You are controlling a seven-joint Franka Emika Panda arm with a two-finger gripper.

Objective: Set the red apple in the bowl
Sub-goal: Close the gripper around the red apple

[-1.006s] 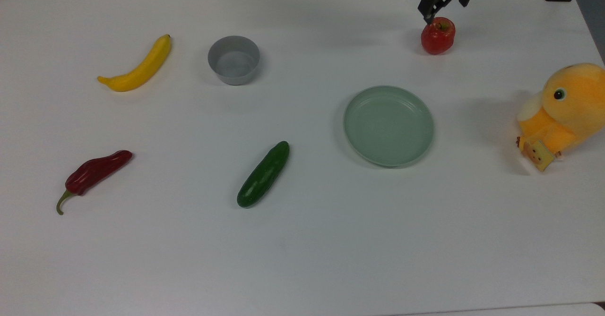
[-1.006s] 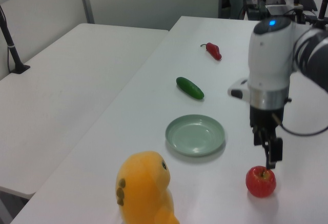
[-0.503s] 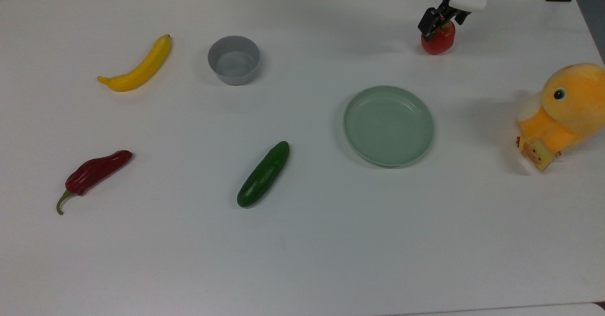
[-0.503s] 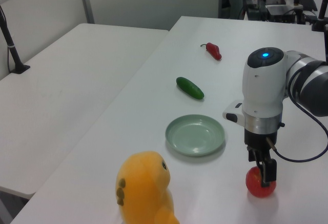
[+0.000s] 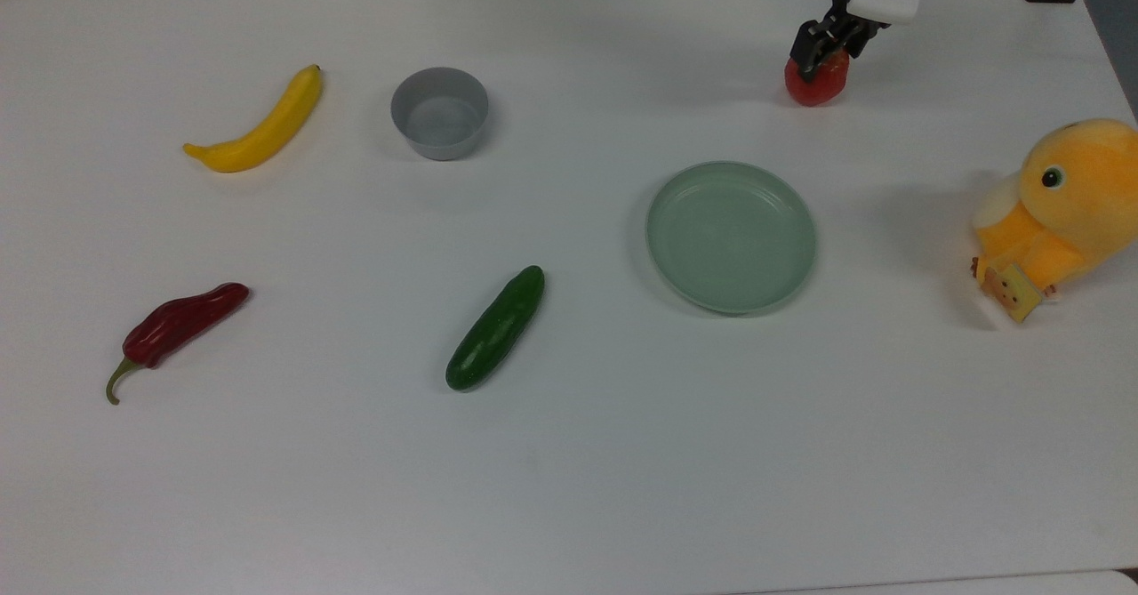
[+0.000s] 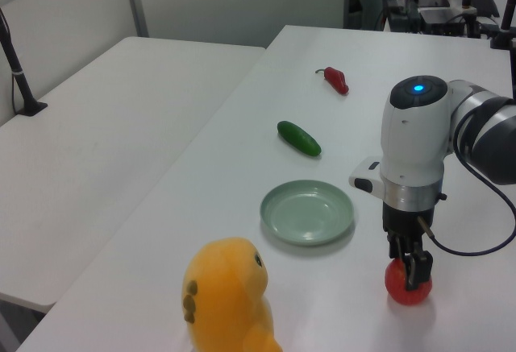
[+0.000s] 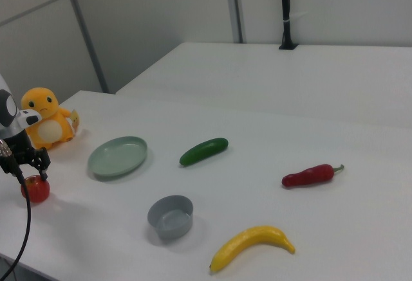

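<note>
**Jaws down on the apple, carry to the bowl not yet begun**

Seen low over the red apple (image 5: 816, 84), jaws (image 5: 824, 44) set down around its top, fingers on either side of the fruit. Looks narrowed onto the apple in the left view, with the apple (image 6: 407, 282) directly beneath the jaws (image 6: 411, 267) and apparently resting on the bench (image 5: 569, 453). Cannot tell for certain whether the grip is fully closed or only close to it; no lift evident.

Judged as the grasp stage: reach done, hold about to be or just being made. Left to do: secure the grip, lift, carry across the bench, lower and release in the bowl (image 5: 440, 113). Bowl well apart from the jaws, far toward the top view's left, standing upright with nothing in it.

Between jaws and bowl, mostly bare white bench. Green plate (image 5: 731, 237) nearer the jaws, below them in the top view. Cucumber (image 5: 495, 327) and chili pepper (image 5: 176, 323) farther off, banana (image 5: 263, 125) just beyond the bowl. Orange plush toy (image 5: 1062, 213) to the other side of the jaws, near the bench edge.

Plain white bench top, matte, lightly shadowed. A second white bench alongside in the left view, grey partition walls behind, a dark post standing on that neighbouring bench.
</note>
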